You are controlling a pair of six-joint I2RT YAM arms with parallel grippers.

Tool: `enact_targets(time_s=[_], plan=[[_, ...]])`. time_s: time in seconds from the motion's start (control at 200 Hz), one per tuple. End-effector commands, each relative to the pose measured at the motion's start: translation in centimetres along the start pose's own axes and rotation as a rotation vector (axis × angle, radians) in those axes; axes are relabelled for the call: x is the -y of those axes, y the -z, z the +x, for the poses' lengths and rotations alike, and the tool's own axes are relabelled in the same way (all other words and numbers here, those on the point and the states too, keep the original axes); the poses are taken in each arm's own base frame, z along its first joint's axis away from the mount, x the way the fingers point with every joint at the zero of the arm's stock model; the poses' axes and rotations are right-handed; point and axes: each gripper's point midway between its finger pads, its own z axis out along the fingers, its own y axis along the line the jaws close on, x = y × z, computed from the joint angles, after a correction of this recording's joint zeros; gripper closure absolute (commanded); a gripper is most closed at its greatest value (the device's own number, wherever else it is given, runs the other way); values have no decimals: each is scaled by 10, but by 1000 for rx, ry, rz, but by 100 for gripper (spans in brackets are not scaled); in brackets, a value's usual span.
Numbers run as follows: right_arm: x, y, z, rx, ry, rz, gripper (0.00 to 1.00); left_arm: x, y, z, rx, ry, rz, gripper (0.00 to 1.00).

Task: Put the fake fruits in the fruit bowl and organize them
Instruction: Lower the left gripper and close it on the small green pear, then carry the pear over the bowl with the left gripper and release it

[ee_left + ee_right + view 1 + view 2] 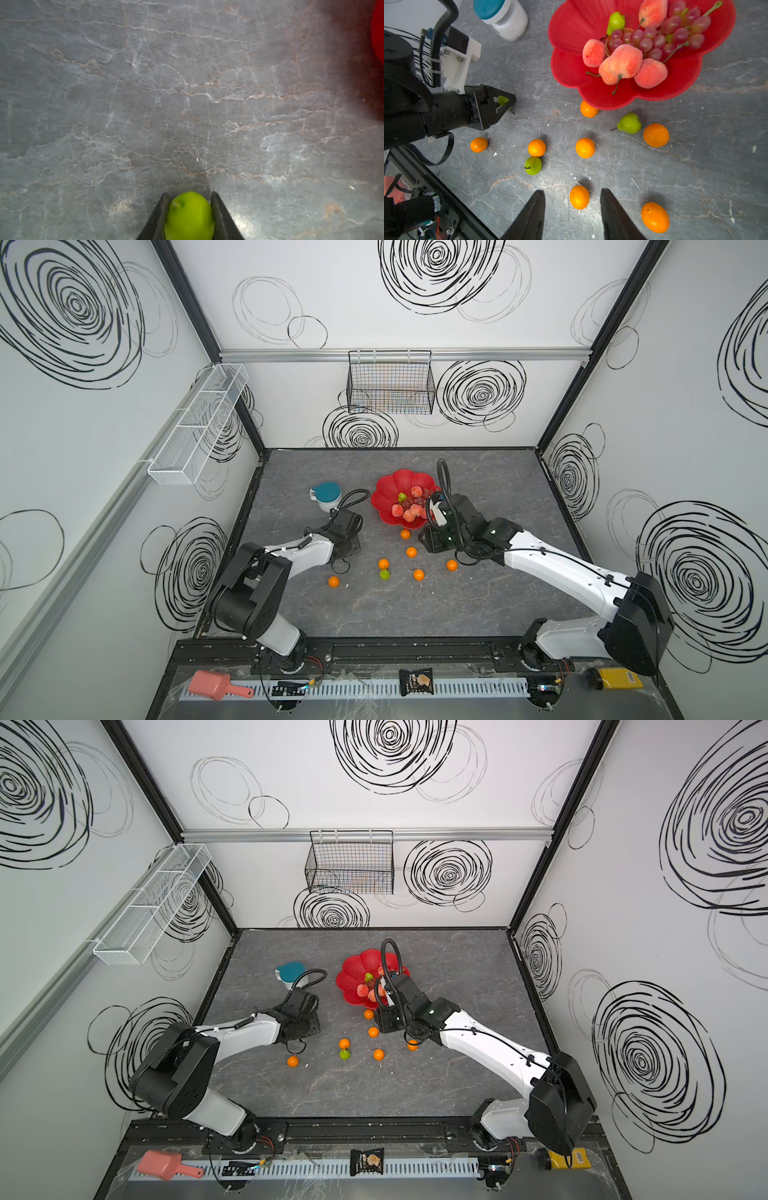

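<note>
The red fruit bowl (384,497) (571,31) holds several peaches (625,60), a grape bunch (675,35) and a green pear (615,21). Several oranges (383,563) (585,148) and two more pears (533,165) (629,123) lie on the table in front of it. Left of the bowl, low over the table, my left gripper (189,196) (506,102) is shut on a green pear (189,216). My right gripper (572,191) (430,547) hangs open above the table by the bowl's front rim. An orange (579,197) lies on the table below its fingers.
A white mug with a teal lid (326,495) (503,18) stands left of the bowl, behind the left arm. Wire baskets (390,383) hang on the back and left walls. A pink scoop (212,684), a snack packet (416,681) and a yellow bottle (615,678) lie on the front ledge.
</note>
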Motion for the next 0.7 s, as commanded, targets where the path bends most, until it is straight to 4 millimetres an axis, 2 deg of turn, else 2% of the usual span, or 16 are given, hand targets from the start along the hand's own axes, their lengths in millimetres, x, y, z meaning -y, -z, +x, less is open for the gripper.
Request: enact_targets(time_s=[0.0,0.155,0.305,0.505,0.695], plan=[[26,5,1,23,-81,64,52,25,16,-20,47,-13,79,70],[53,8,2,52,-214,45,52,53,34,-42,82,-41,142,70],[70,13,-2,112,-281,-12,52,77,41,-61,101,-68,174,70],[77,17,-7,146,-306,-51,52,106,42,-87,119,-84,208,71],[80,15,-10,125,-326,-58,52,130,31,-108,119,-110,212,71]])
